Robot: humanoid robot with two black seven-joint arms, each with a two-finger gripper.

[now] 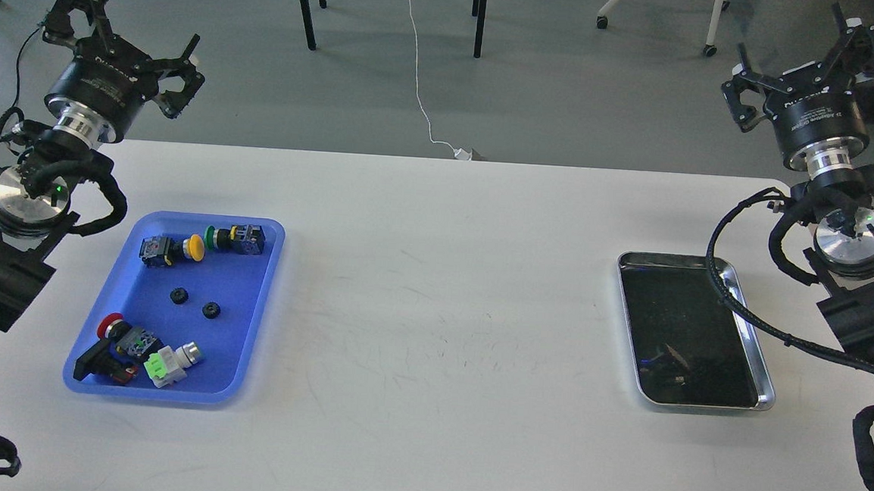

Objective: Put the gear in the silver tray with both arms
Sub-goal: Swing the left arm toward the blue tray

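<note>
Two small black gears lie in the middle of the blue plastic tray on the left of the white table. The silver tray sits at the right with nothing on its dark reflective bottom. My left gripper is raised beyond the table's far left corner, well above and behind the blue tray, its claw fingers spread open and empty. My right gripper is raised beyond the far right corner, behind the silver tray, open and empty as well.
In the blue tray lie several push-button switches: yellow, green, red and a light green one. A black cable from my right arm hangs over the silver tray's right rim. Chair legs and a white cord stand beyond the table.
</note>
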